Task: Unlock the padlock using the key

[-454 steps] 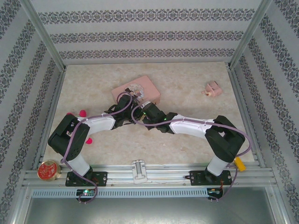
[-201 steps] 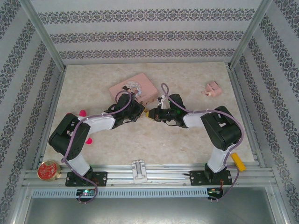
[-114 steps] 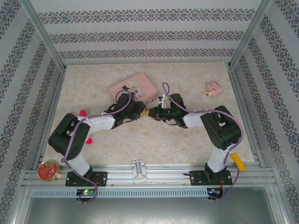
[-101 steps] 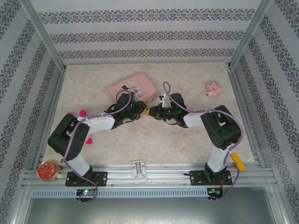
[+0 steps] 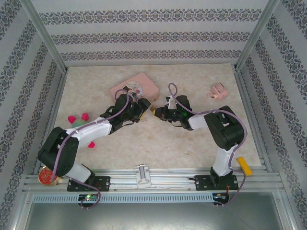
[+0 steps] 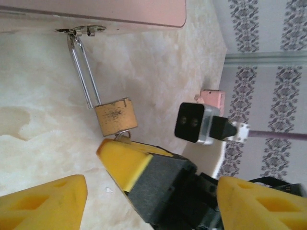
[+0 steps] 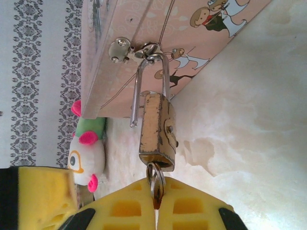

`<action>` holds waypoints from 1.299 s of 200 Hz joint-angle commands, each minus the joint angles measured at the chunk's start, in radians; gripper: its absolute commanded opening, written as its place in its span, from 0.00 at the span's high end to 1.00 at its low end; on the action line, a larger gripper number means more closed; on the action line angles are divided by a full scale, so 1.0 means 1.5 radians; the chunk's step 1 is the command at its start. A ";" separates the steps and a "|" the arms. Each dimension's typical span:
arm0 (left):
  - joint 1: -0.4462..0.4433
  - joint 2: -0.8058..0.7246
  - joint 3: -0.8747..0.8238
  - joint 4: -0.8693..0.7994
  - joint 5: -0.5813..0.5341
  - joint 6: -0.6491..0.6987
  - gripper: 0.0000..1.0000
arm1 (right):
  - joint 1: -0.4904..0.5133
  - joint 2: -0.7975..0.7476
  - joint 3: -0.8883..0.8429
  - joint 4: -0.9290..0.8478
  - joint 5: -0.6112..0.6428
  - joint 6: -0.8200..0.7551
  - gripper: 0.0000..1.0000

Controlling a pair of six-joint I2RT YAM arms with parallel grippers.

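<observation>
We are seeing the pink tin [image 7: 120, 52] lying beyond both grippers. Our left gripper [image 5: 142, 104] is gaping wide, holding nothing. Our right gripper [image 7: 156, 206] is pinching the key [image 7: 155, 191] tight between closed fingertips, directly under the padlock [image 7: 157, 132], which is hanging from the tin's hasp.

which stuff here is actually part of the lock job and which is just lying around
For the job: padlock, key pinched in the right hand, pink tin the padlock hangs on.
Lying about: plush toy, small pink lump, red round tin, yellow block.
</observation>
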 commanded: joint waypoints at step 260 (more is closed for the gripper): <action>0.083 -0.123 0.100 -0.350 -0.257 0.342 0.01 | 0.100 -0.058 0.161 -0.471 0.257 -0.302 0.64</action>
